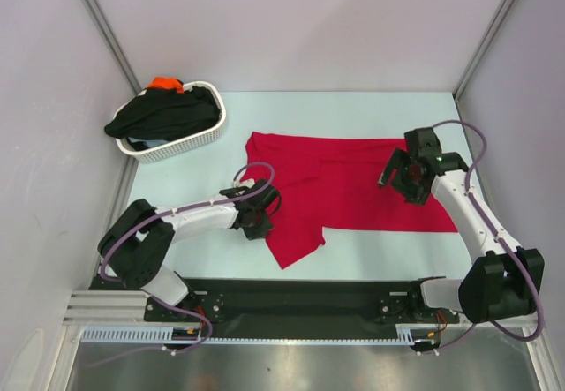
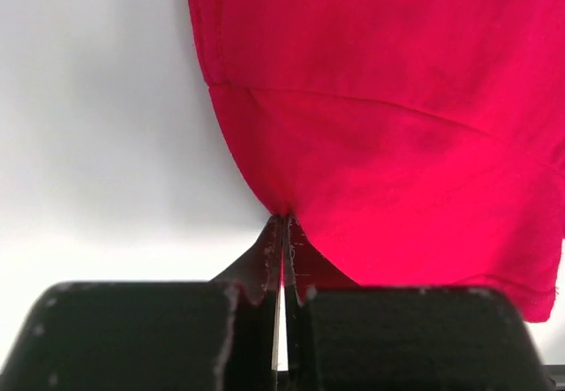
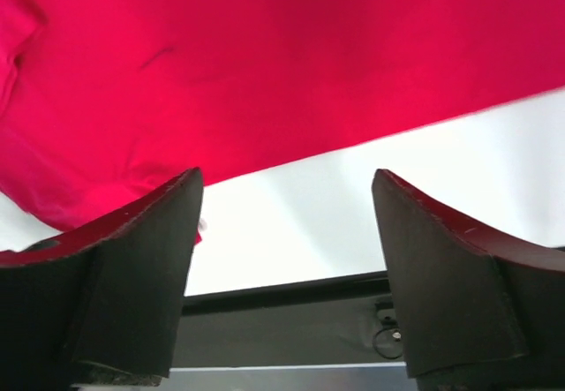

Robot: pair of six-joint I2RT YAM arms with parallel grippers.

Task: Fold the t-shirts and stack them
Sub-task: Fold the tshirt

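Red t-shirt [image 1: 353, 184] lies spread on the pale worktop [image 1: 371, 109], centre to right, with its long axis running left to right across the worktop. I cannot tell which end is the collar. Cloth is bright crimson and mostly flat, with soft creases through the middle. One pointed flap reaches off the left half toward the near edge. Left end effector [image 2: 282, 223] is clenched on the shirt's left edge, fingers pressed together with a pinch of red cloth between the tips; the fabric fans out from that point. Right end effector [image 3: 287, 188] is released, fingers spread wide, over the right half of the shirt. Its wrist view shows the near hem crossing between the fingers, with bare worktop below it. White woven basket [image 1: 172, 148] sits at the far left corner, well apart from the red shirt. It holds a crumpled black t-shirt [image 1: 163, 113] draped over its rim, and an orange t-shirt [image 1: 165, 83] shows at the far end.
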